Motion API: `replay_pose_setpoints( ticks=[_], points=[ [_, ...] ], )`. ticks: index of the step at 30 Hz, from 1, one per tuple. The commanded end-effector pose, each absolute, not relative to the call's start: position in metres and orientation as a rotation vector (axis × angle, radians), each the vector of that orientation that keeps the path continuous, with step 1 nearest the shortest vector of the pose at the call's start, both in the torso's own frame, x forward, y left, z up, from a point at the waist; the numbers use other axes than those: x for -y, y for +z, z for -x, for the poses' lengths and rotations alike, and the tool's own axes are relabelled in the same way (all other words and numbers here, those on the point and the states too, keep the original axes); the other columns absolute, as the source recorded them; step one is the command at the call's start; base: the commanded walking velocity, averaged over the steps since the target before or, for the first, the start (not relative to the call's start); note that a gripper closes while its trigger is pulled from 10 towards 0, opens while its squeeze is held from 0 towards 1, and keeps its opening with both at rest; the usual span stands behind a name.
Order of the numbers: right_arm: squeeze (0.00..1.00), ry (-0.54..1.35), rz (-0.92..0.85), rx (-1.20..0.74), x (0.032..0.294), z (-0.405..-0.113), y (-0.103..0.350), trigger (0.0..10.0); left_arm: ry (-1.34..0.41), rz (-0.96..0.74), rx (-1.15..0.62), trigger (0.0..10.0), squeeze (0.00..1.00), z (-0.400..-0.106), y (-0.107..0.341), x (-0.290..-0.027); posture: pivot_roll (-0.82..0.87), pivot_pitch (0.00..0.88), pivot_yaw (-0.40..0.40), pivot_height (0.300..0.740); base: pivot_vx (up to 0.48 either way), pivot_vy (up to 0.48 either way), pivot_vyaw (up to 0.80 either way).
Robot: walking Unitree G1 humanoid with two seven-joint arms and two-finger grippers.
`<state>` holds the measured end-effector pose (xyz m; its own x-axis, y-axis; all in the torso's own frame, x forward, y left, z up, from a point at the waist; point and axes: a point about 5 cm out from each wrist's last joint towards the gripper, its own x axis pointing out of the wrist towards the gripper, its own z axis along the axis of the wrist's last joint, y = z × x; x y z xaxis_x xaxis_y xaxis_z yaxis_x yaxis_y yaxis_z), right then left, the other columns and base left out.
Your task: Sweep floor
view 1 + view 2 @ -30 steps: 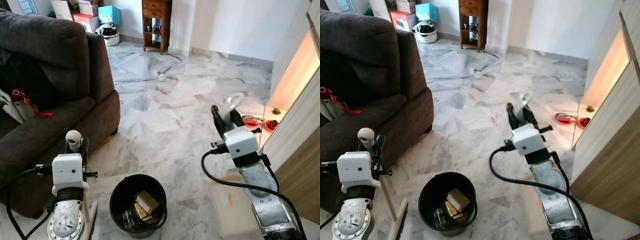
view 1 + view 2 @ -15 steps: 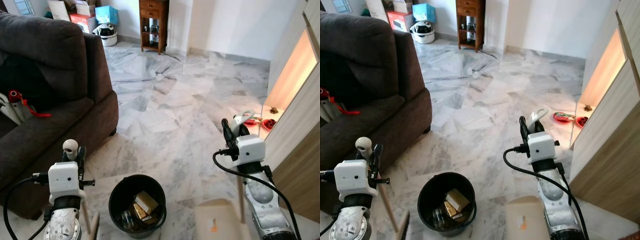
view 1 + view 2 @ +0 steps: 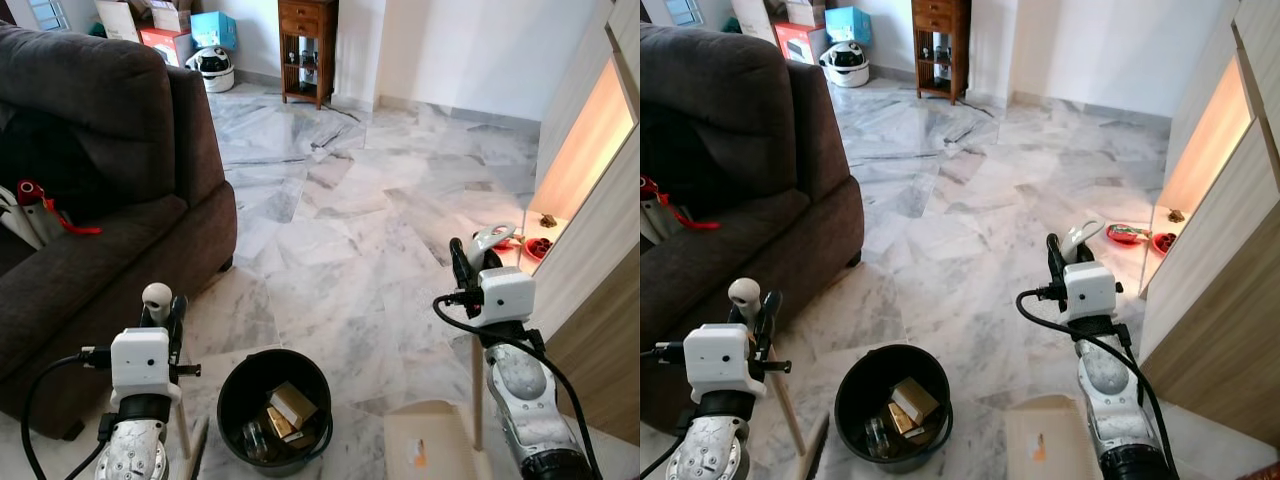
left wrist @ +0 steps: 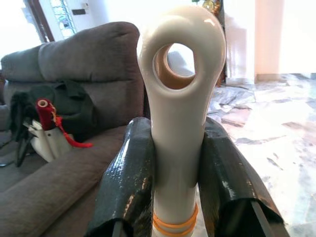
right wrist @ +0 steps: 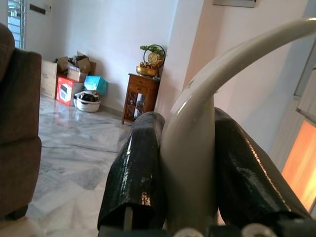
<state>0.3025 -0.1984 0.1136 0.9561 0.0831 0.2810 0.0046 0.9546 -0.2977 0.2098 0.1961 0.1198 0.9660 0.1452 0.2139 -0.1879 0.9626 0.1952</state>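
Cream plastic caps the broom (image 4: pixel 180 98), a rounded handle end with a hanging hole, an orange band below it; the left gripper (image 4: pixel 178 163) has its two black fingers pressed tight against both sides of that handle, just left of the black bucket (image 3: pixel 275 408), with the wooden stick running down to the bristles on the floor beside it. The right gripper (image 5: pixel 190 168) is clamped on the curved pale handle of the dustpan (image 3: pixel 433 452), whose flat tan pan rests on the floor to the right of the bucket. Inside the bucket lie a yellowish box and some smaller bits I cannot identify. Left of the bucket stands a dark sofa (image 3: pixel 95 190) — close to the broom. Beyond the bucket the marble floor (image 3: pixel 340 210) runs open to a far wall, where a small wooden cabinet (image 3: pixel 307 48) stands; a pale wooden cupboard (image 3: pixel 600 250) edges the right side.
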Motion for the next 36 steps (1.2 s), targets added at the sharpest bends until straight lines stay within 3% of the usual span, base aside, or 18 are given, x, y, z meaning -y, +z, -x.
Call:
replay_pose_setpoints(
  ticks=[1,36],
  points=[
    [0.0,0.035,0.295,0.339,0.1995,-0.3066,0.1227,10.0,0.19,-0.241,0.237,10.0,0.0,-0.2125,0.1271,-0.2002,0.1,0.0,-0.006,0.74,0.0,0.0,0.0],
    [0.0,0.024,0.285,0.351,0.2002,-0.3105,0.1251,10.0,0.183,-0.255,0.238,10.0,0.0,-0.2152,0.1257,-0.1987,0.06,0.0,0.01,0.74,-0.021,0.0,0.0]
  ],
)
